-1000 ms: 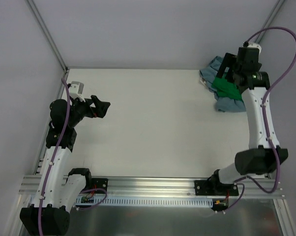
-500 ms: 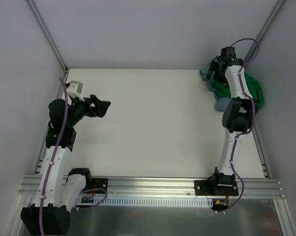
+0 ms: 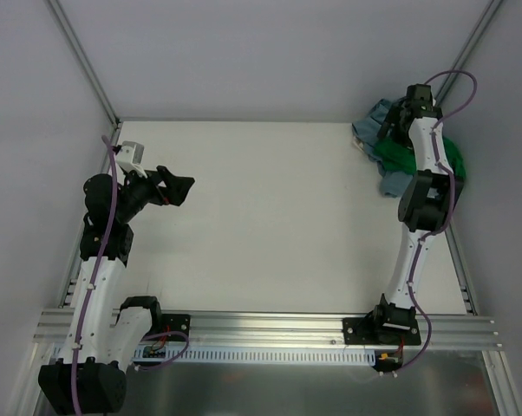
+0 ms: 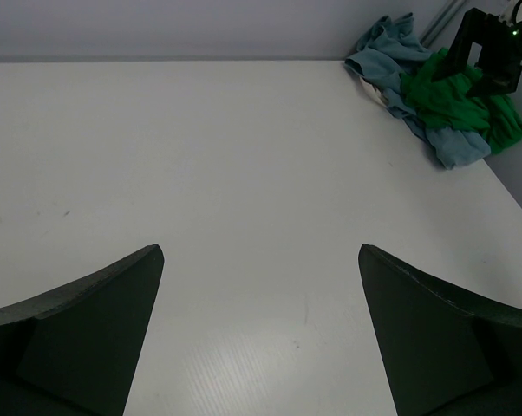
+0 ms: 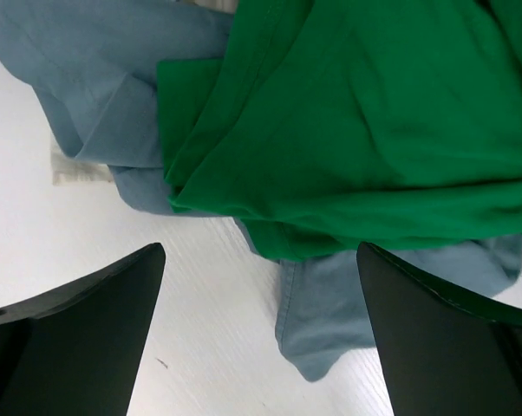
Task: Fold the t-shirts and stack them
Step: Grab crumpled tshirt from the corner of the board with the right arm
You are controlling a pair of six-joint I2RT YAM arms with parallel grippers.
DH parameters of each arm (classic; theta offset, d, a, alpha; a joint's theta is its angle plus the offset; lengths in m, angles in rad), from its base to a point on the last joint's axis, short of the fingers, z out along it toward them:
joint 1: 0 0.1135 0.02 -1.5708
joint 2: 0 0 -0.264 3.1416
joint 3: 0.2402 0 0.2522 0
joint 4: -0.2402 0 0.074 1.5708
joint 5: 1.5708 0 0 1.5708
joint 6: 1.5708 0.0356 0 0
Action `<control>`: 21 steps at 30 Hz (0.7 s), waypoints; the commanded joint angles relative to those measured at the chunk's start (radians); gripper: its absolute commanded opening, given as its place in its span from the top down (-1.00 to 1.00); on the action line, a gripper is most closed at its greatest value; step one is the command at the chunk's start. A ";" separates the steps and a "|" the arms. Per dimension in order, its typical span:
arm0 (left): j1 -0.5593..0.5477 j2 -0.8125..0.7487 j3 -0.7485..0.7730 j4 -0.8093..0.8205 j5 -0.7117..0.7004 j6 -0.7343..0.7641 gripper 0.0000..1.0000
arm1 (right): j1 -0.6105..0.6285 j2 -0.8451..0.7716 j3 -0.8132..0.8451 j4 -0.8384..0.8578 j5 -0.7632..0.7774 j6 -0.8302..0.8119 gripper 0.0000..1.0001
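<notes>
We find both shirts heaped at the far right corner of the table, the green shirt lying over the blue shirt. The right hand hangs directly above them, wide open and empty. The left hand, also open and empty, sits well apart.

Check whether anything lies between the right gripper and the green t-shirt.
Nothing visible does. The open right gripper hangs directly over the green t-shirt, which lies crumpled on top of the blue-grey t-shirt at the far right corner of the table. The green cloth is uncovered.
</notes>
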 commanded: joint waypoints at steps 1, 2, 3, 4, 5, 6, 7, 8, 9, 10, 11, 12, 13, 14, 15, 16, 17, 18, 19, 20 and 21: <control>0.011 -0.006 0.001 0.050 0.034 -0.010 -0.97 | 0.001 0.047 0.034 0.055 -0.002 0.017 -0.99; 0.014 -0.004 0.001 0.050 0.034 -0.010 -0.97 | 0.001 0.062 0.034 0.065 -0.007 0.017 -0.99; 0.016 -0.004 0.001 0.050 0.035 -0.010 -0.97 | 0.001 0.068 0.034 0.073 -0.016 0.017 -0.99; 0.016 -0.004 0.001 0.052 0.037 -0.010 -0.97 | 0.001 0.076 0.036 0.093 -0.027 0.014 -0.99; 0.014 -0.004 0.000 0.053 0.041 -0.010 -0.97 | 0.001 0.090 0.040 0.099 -0.030 0.016 -0.99; 0.019 -0.003 -0.002 0.055 0.044 -0.011 -0.97 | 0.001 0.096 0.045 0.105 -0.030 0.016 -0.99; 0.020 -0.001 -0.002 0.056 0.048 -0.011 -0.97 | 0.001 0.105 0.051 0.115 -0.030 0.016 -0.99; 0.028 -0.003 -0.002 0.061 0.052 -0.014 -0.97 | 0.001 0.116 0.060 0.118 -0.030 0.016 -0.99; 0.028 -0.001 0.000 0.062 0.057 -0.017 -0.97 | 0.001 0.122 0.063 0.122 -0.028 0.017 -0.99; 0.034 0.003 0.000 0.064 0.060 -0.019 -0.97 | 0.000 0.128 0.066 0.130 -0.021 0.019 -0.99; 0.039 0.003 -0.002 0.069 0.067 -0.025 -0.97 | 0.000 0.131 0.066 0.136 -0.021 0.017 -0.75; 0.043 0.003 -0.002 0.076 0.075 -0.026 -0.97 | -0.003 0.137 0.068 0.142 -0.024 0.017 -0.26; 0.053 0.005 -0.003 0.079 0.083 -0.031 -0.97 | -0.005 0.140 0.070 0.147 -0.012 0.019 0.45; 0.054 0.005 -0.005 0.084 0.086 -0.036 -0.98 | -0.006 0.140 0.068 0.145 0.002 0.029 0.99; 0.059 0.005 -0.008 0.092 0.092 -0.039 -0.97 | -0.006 0.133 0.053 0.153 0.004 0.031 0.99; 0.063 0.006 -0.008 0.095 0.097 -0.040 -0.97 | -0.006 0.127 0.045 0.164 0.004 0.031 0.99; 0.063 0.006 -0.010 0.095 0.098 -0.040 -0.97 | -0.006 0.116 0.033 0.168 0.004 0.040 0.99; 0.065 0.008 -0.010 0.096 0.100 -0.042 -0.97 | -0.005 0.099 0.011 0.182 -0.002 0.046 0.99; 0.066 0.008 -0.011 0.101 0.107 -0.043 -0.97 | -0.005 0.056 -0.043 0.219 -0.025 0.051 0.99; 0.071 0.009 -0.011 0.104 0.109 -0.046 -0.97 | 0.003 0.035 -0.065 0.236 -0.030 0.052 0.99; 0.071 0.012 -0.011 0.107 0.112 -0.049 -0.97 | 0.008 0.016 -0.081 0.245 -0.039 0.054 0.99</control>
